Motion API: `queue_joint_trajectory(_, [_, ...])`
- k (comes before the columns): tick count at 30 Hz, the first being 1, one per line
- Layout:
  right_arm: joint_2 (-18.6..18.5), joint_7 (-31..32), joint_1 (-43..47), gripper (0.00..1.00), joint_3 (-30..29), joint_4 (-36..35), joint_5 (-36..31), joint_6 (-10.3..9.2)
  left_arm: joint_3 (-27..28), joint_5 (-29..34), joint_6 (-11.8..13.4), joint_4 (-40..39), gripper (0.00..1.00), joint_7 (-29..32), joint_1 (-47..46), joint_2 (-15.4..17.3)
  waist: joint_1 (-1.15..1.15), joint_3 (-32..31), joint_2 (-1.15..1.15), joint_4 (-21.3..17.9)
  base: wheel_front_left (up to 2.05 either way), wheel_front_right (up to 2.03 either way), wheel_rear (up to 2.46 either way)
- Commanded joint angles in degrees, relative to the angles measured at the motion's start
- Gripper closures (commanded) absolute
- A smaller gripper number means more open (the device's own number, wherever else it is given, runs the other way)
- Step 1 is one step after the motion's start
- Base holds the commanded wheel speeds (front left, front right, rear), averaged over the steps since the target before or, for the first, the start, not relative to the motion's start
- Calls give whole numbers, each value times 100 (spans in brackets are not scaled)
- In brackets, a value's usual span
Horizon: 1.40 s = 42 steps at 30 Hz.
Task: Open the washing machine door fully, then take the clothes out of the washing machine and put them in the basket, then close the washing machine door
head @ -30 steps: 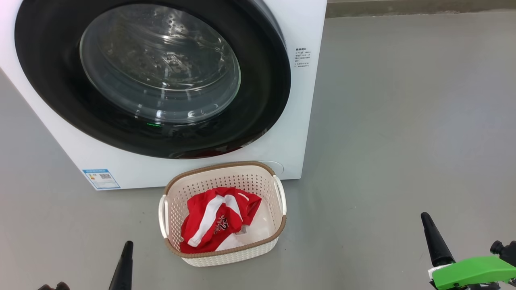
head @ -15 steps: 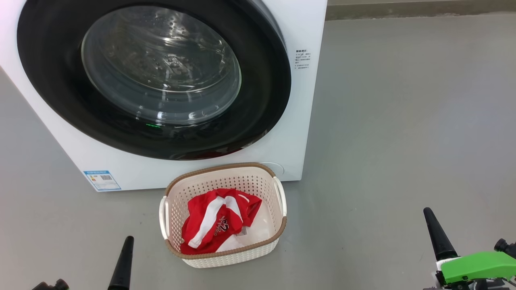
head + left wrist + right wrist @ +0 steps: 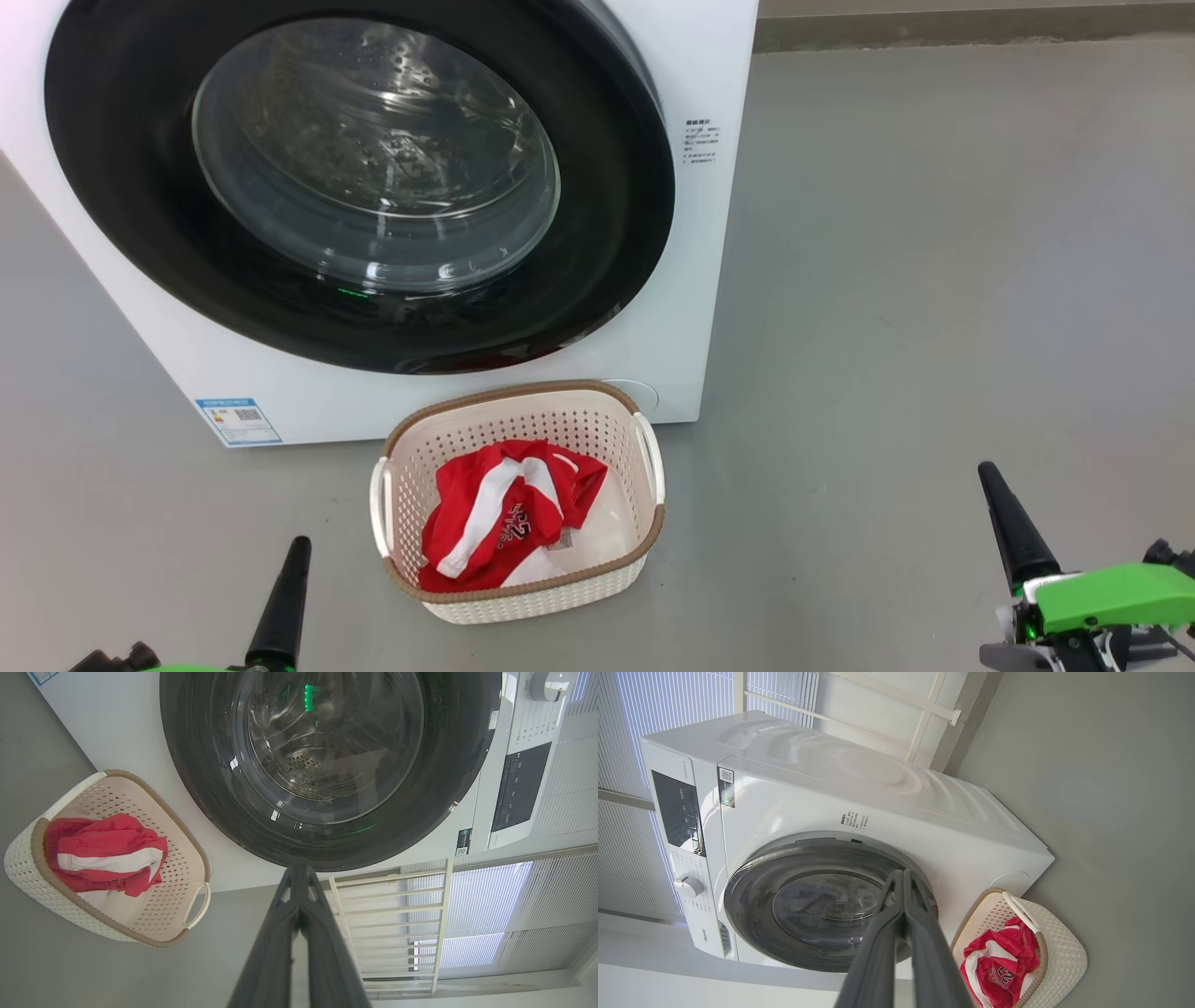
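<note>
Looks basically done to me. The washing machine door (image 3: 359, 177) sits flush on the washing machine (image 3: 695, 280) in the upper left of the head frame. The clothes (image 3: 504, 518) are bunched in the basket (image 3: 523, 390) at lower centre, just in front of the machine. The left gripper (image 3: 299, 870) and right gripper (image 3: 903, 873) both have their fingers pressed together on nothing. They're low in the bottom corners, well apart from everything.

What could bite: I can't tell if the latch actually caught, so the door might swing out, and its lower rim would pass right over the basket. The reddish glint at the bottom of the rim is probably a reflection, not trapped fabric, but I'm not certain. A forward push from the left arm could clip the basket's handle (image 3: 376, 504).

Room-wise, the grey floor (image 3: 934, 280) across the right half is wide open. The tight spot is between the basket and the machine front.
</note>
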Motion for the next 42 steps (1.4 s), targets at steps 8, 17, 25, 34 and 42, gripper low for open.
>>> queue_joint_trajectory(8, [-40,175,-394,100,9,-143,531,-4,213,-576,-36,-101,100,173,-343,94,0,-23,0,4,0,0,0])
queue_joint_trajectory(17, [-26,331,-491,100,-39,-140,1014,-4,247,-1111,-39,-78,100,324,-424,97,0,-47,0,9,0,0,0])
queue_joint_trajectory(25, [-18,369,-511,100,-56,-139,1107,-4,259,-1217,-40,-73,100,359,-441,94,0,-52,0,10,0,0,0])
queue_joint_trajectory(34, [-11,376,-512,100,-66,-138,1099,-4,265,-1212,-40,-73,100,364,-442,90,0,-52,0,10,0,0,0])
queue_joint_trajectory(42, [-5,383,-513,100,-74,-138,1092,-4,270,-1207,-40,-73,100,368,-442,86,0,-52,0,10,0,0,0])
